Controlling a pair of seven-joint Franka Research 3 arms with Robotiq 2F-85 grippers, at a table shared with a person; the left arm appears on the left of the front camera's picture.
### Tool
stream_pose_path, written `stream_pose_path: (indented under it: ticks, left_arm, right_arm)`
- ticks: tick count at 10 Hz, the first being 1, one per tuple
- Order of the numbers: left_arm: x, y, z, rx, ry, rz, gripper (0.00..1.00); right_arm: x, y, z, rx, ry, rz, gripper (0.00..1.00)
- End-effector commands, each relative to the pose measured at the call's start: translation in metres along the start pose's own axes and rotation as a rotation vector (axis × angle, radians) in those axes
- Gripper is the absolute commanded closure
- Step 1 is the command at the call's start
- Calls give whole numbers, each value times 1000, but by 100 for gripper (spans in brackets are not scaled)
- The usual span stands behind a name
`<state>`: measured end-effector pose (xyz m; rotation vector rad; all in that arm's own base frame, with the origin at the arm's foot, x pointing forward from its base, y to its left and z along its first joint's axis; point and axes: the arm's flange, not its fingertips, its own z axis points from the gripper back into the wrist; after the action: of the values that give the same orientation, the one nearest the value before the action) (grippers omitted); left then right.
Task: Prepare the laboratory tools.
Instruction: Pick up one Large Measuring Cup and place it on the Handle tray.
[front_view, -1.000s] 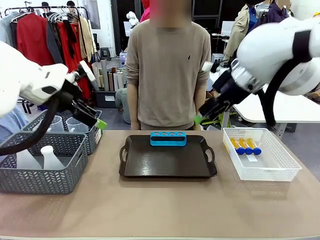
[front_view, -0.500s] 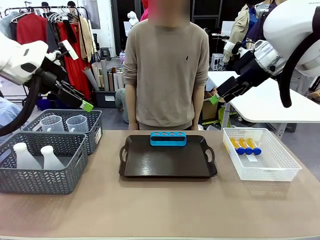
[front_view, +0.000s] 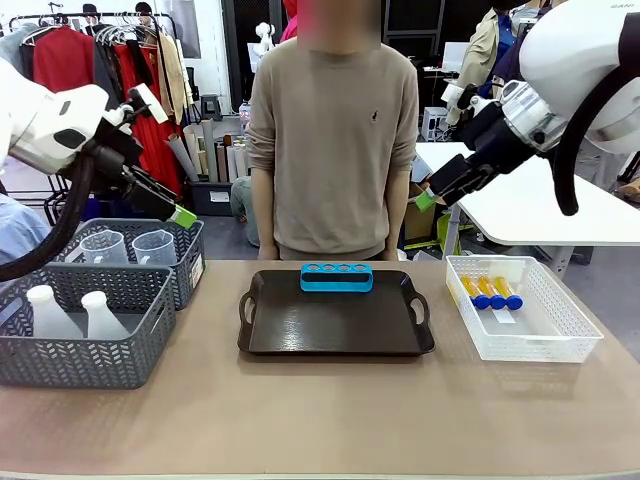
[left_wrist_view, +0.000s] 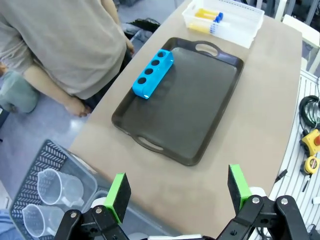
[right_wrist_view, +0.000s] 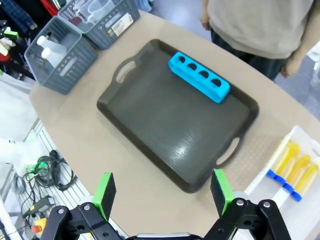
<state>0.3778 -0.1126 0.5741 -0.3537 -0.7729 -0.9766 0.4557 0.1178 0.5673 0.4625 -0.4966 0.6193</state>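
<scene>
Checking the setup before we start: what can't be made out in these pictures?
- Flasks, front view: lower parts hidden by the front wall of the grey basket.
- Beakers, front view: scale marks too small to read.
- Tubes, right wrist view: any markings too small to read.
</scene>
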Motion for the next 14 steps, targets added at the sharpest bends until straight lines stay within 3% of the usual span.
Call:
stream_pose_path:
  ticks: [1,4,5,10,14]
  left_arm:
    - [-6,3,-2,-4,-18,-15,0]
    - [1,0,12,64,101,39,0]
    - [7,-1,24,29,121,60,0]
    - [28,3,98,-53,46,82,0]
    - [38,10,151,16,40,69,0]
  right_arm:
    - [-2,0,3,11,-8,-10,0]
    - [3,-3,14,63,1,105,0]
    - [7,-5,23,68,-9,149,0]
    - [42,-40,93,118,7,171,0]
    - [59,-55,143,89,22,172,0]
